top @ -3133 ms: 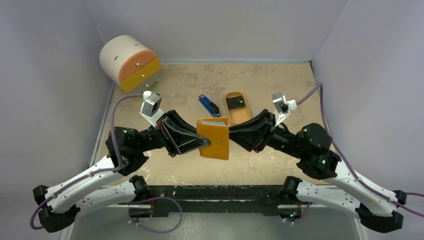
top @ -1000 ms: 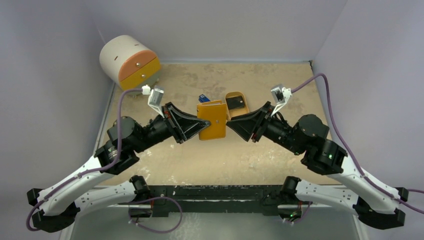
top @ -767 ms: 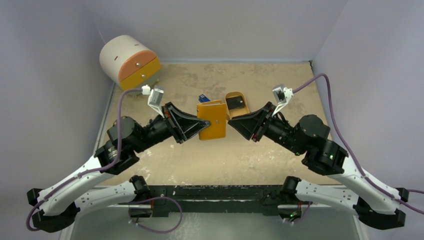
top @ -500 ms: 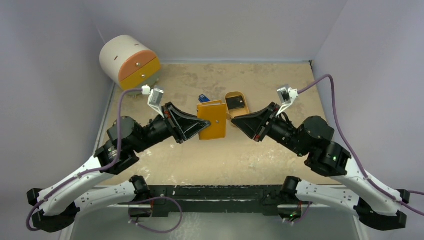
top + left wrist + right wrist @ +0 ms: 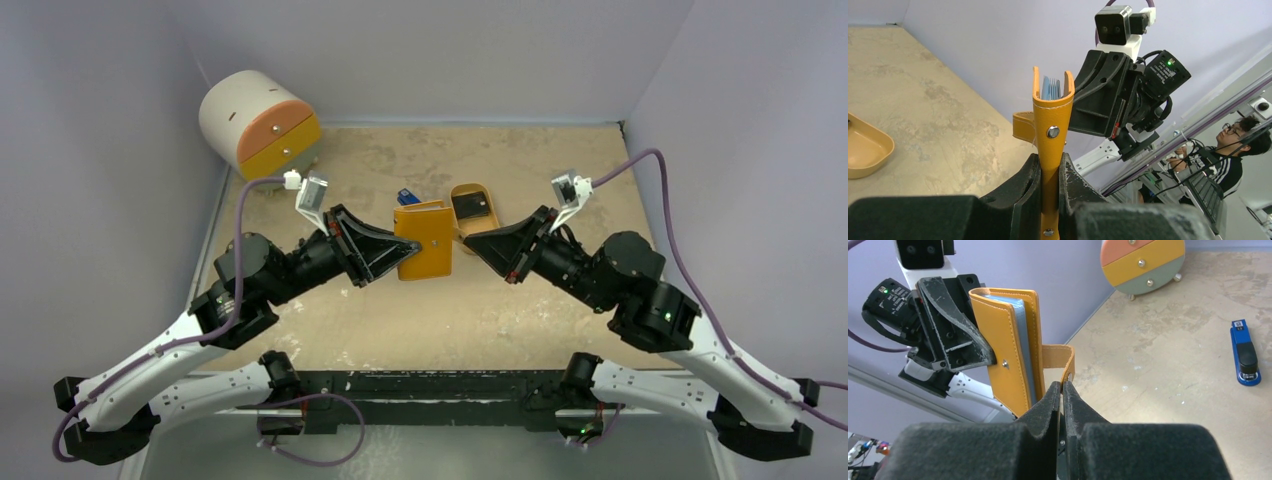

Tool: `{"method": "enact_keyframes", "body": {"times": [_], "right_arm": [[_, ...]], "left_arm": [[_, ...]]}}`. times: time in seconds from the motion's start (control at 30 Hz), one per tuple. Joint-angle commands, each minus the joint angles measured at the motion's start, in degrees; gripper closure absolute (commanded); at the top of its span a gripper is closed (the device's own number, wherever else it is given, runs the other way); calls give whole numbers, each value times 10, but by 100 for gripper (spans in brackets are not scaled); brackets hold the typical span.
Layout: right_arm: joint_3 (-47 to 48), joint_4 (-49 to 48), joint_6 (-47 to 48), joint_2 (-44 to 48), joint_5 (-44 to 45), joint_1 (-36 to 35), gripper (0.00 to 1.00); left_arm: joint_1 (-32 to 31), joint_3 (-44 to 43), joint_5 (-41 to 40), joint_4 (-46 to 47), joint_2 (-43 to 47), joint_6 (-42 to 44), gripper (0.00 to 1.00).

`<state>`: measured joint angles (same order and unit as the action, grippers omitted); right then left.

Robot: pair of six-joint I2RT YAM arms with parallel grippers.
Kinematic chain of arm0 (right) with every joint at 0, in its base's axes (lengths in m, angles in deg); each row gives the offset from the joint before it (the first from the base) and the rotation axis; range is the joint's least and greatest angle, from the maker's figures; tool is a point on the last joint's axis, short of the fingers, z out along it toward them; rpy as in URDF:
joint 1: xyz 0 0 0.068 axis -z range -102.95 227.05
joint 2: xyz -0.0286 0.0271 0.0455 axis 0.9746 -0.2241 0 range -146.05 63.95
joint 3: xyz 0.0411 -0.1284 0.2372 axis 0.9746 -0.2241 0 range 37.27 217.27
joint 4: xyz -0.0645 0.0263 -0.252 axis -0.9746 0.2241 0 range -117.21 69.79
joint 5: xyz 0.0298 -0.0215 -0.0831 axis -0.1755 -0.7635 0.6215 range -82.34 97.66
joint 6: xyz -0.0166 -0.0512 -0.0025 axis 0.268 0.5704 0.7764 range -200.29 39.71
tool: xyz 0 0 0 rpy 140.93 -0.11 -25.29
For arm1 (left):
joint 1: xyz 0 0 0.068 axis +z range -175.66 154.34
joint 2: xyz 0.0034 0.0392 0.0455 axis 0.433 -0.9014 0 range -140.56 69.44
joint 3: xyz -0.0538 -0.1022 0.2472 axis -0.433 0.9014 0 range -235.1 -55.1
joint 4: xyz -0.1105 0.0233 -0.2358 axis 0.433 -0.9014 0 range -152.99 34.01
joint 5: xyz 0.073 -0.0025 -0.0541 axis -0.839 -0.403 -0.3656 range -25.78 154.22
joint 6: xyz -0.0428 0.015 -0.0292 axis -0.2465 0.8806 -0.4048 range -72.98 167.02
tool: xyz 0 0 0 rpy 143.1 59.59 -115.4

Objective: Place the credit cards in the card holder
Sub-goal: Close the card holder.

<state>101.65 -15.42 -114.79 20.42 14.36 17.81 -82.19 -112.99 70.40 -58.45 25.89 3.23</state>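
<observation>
The card holder [image 5: 424,247], an orange wallet with a metal snap, stands on edge above the table. My left gripper [image 5: 402,258] is shut on its left edge; in the left wrist view the gripper [image 5: 1049,161] clamps the card holder [image 5: 1051,116] upright. Blue-grey leaves [image 5: 1050,88] show in its top; I cannot tell whether they are cards. My right gripper [image 5: 466,240] is shut on the holder's closing strap [image 5: 1058,356], its tips [image 5: 1062,385] pinching the strap end. One dark credit card [image 5: 470,207] lies in the oval tray.
The oval orange tray [image 5: 487,225] lies just behind the right gripper. A blue-and-black stapler [image 5: 1246,353] lies behind the card holder, mostly hidden in the top view. A round drawer unit [image 5: 260,124] stands at the back left corner. Walls close three sides.
Both arms carried the card holder farther from the bases and it turned more upright. In the last second the right gripper drew slightly right with the strap; the left arm stayed still.
</observation>
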Motion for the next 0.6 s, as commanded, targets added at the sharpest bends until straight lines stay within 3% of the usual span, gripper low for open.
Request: {"method": "enact_keyframes", "body": {"times": [0.0,0.33,0.57], "right_arm": [[25,3,1,-8,17,0,95],[38,16,0,-21,24,-1,82],[35,16,1,-14,29,0,91]], "left_arm": [[0,-23,9,41,6,4,100],[0,-23,26,52,-2,-3,100],[0,-23,25,51,-3,-1,100]]}}
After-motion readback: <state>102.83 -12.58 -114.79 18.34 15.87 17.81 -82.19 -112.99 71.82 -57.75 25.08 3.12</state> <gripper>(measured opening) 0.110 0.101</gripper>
